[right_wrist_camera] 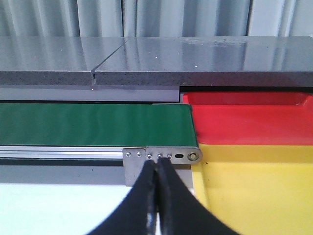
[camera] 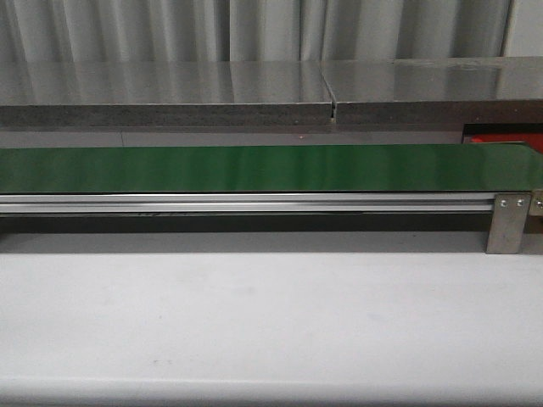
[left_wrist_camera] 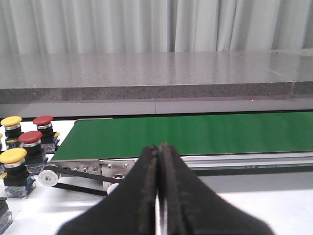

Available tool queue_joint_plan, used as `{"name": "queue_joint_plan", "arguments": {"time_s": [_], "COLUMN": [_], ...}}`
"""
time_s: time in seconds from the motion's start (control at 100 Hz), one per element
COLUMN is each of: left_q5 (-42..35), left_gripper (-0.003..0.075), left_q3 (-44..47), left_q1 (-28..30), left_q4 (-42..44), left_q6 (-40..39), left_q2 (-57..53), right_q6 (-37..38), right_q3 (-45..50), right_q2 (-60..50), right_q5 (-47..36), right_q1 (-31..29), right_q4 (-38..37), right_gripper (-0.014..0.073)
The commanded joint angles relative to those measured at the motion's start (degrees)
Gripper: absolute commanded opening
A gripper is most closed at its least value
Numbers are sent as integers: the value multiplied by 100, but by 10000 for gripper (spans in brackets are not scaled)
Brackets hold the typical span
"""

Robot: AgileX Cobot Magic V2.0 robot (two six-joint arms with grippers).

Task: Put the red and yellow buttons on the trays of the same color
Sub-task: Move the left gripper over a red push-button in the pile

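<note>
Red buttons (left_wrist_camera: 30, 137) (left_wrist_camera: 43, 120) and yellow buttons (left_wrist_camera: 12, 155) (left_wrist_camera: 11, 121) stand on dark bases on the white table, beyond one end of the green belt (left_wrist_camera: 195, 133). My left gripper (left_wrist_camera: 159, 149) is shut with nothing in it, in front of the belt and well apart from the buttons. At the belt's other end lie a red tray (right_wrist_camera: 249, 122) and a yellow tray (right_wrist_camera: 259, 186), both bare. My right gripper (right_wrist_camera: 157, 164) is shut and empty, by the belt's end bracket beside the yellow tray. In the front view only a corner of the red tray (camera: 505, 138) shows, and neither gripper.
The green belt (camera: 254, 168) runs across the table on an aluminium rail (camera: 246, 203) with a metal bracket (camera: 507, 222) at its right end. A grey stone ledge (camera: 254, 89) runs behind it. White table surface (camera: 254, 322) lies in front.
</note>
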Motion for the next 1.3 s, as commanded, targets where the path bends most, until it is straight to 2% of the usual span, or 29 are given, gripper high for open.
{"name": "queue_joint_plan", "arguments": {"time_s": [0.0, 0.26, 0.49, 0.68, 0.87, 1.01, 1.29], "left_q5": [-417, -666, -291, 59, 1580, 2317, 2235], "left_gripper": [-19, -19, -19, -19, -19, -19, -18], "left_q3": [60, 46, -580, -1672, -3092, -3845, -4124], "left_q1": [-3, -3, -3, -3, -3, -3, -3], "left_q4": [-7, 34, -677, -677, -677, -828, -829], "left_q6": [-54, -54, -54, -54, -54, -54, -54], "left_q2": [-190, -190, 117, 1223, 2694, 3601, 4591], "right_q6": [2, 2, 2, 2, 2, 2, 2], "right_q3": [-104, -104, -104, -104, -104, -104, -104], "right_q2": [38, 38, 38, 38, 38, 38, 38], "right_q5": [-469, -469, -469, -469, -469, -469, -469], "right_q1": [4, 4, 4, 4, 4, 4, 4], "right_q4": [-88, -88, -88, -88, -88, -88, -88], "right_gripper": [-116, -116, -116, -116, -116, -116, -116]}}
